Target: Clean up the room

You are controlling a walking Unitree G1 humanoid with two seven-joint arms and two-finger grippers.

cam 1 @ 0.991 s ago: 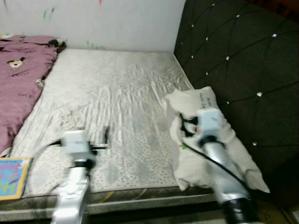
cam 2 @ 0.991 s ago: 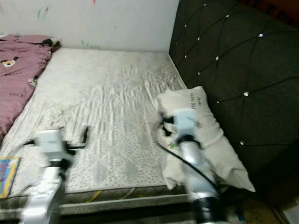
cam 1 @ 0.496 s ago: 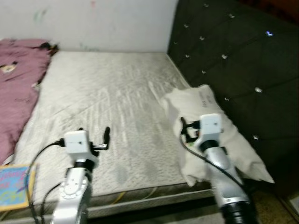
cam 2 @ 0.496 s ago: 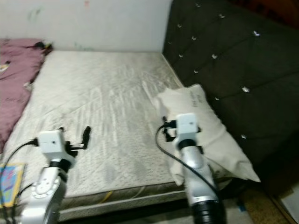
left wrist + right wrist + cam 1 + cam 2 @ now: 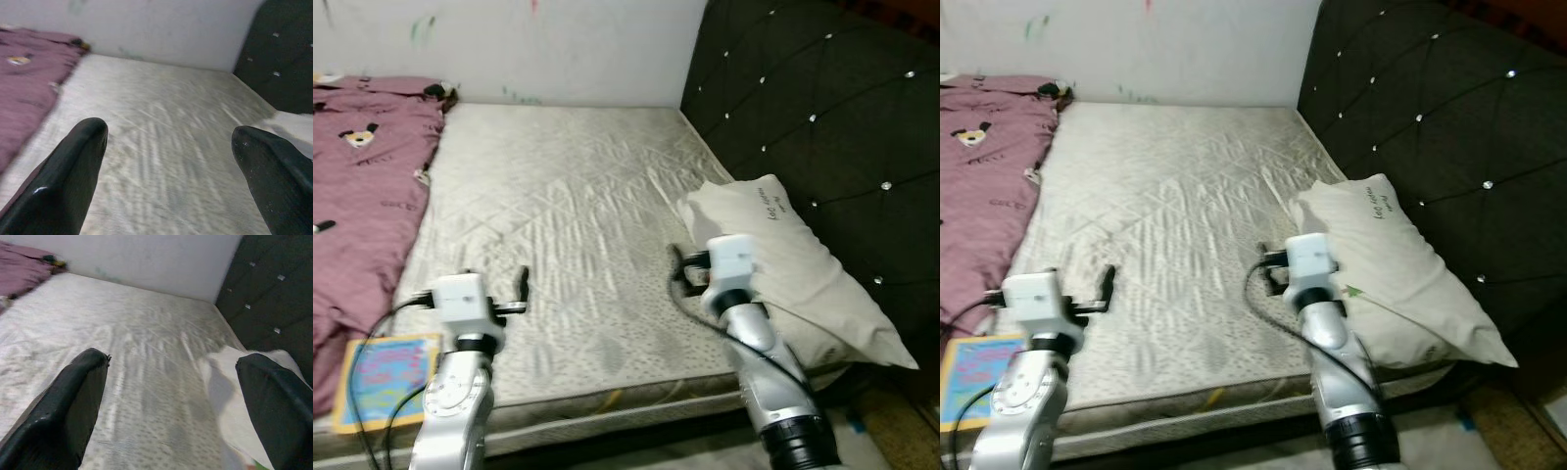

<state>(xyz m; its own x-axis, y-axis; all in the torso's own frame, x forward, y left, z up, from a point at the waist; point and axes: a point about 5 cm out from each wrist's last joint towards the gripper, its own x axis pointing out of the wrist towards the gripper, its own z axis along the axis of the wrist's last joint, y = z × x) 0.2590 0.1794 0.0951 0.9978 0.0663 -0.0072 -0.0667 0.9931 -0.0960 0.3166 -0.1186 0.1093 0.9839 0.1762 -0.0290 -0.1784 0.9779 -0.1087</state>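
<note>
The pillow (image 5: 793,269) lies on the bed (image 5: 568,206) against the dark headboard (image 5: 822,117), just beside the right gripper (image 5: 677,269), whose fingers are spread and empty. The left gripper (image 5: 522,286) hovers apart over the mattress, likewise spread.

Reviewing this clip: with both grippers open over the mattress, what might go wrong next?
1. The pillow overhangs the mattress corner by the headboard; a push from the right gripper beside it might tip it to the floor.
2. The colourful book lies at the mattress edge under the left arm, so the arm may knock it off.
3. The left gripper may snag the maroon blanket.
</note>
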